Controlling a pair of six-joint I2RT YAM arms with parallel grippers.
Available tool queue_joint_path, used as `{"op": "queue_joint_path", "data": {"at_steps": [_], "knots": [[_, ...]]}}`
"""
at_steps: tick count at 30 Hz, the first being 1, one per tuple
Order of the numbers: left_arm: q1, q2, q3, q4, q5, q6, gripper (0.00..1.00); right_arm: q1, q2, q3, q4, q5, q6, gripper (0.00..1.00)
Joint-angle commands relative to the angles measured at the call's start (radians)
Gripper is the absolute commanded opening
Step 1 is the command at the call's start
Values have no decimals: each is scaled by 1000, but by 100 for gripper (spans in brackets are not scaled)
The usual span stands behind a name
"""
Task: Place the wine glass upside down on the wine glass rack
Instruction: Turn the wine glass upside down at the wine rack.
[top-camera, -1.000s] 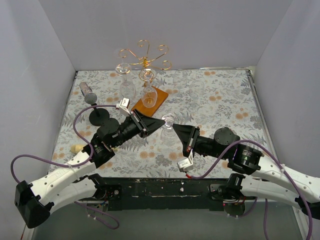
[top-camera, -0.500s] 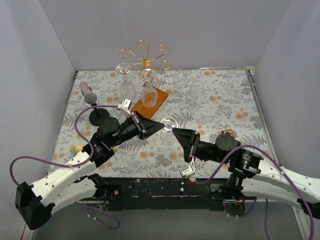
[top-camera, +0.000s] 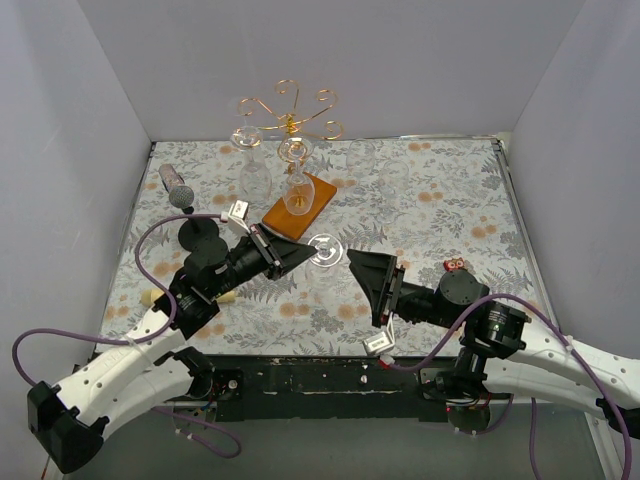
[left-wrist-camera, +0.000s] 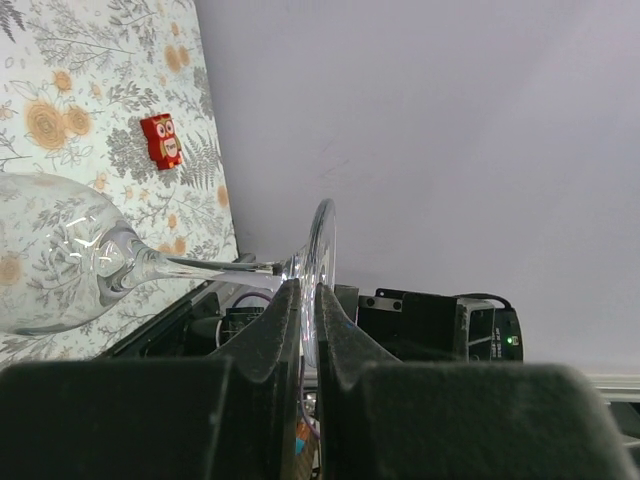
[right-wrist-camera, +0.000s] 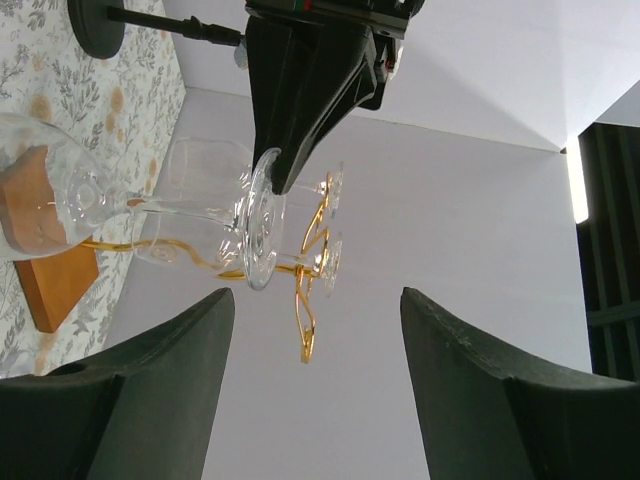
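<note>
From above, the left gripper (top-camera: 306, 254) pinches the foot of the glass (top-camera: 323, 249) over mid-table. The clear bowl beneath is hard to make out, but the glass seems to hang foot-up, stem near upright. The right gripper (top-camera: 354, 262) sits just right of it, apart. The rack (top-camera: 291, 124) stands far and slightly left, so we judge the left arm the nearer carrier.

In the left wrist view, our fingers (left-wrist-camera: 284, 325) are closed on the foot's rim, and the glass (left-wrist-camera: 70, 260) stretches crosswise to them.

In the right wrist view, the fingers (right-wrist-camera: 150, 380) are spread wide and hold nothing. The glass (right-wrist-camera: 255, 215) lies ahead, with the rack (right-wrist-camera: 304, 325) beyond.
</note>
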Motion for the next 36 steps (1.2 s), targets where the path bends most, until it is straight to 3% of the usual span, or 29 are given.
{"op": "queue_joint_path", "data": {"at_steps": [1,8,17,22,29,36], "knots": [[16,-37,86,-28,19,56,0,6,-9,35,-9,74,55,76],[37,-35,158,-134,65,108,0,-77,49,152,-78,133,346,81],[47,-15,241,-178,133,128,0,-356,231,439,-269,153,808,80],[50,0,298,-198,149,153,0,-540,316,549,-380,63,1061,82],[51,19,361,-212,174,170,0,-811,428,663,-500,-161,1290,82],[53,34,417,-198,199,168,0,-1026,419,542,-462,-310,1411,82]]}}
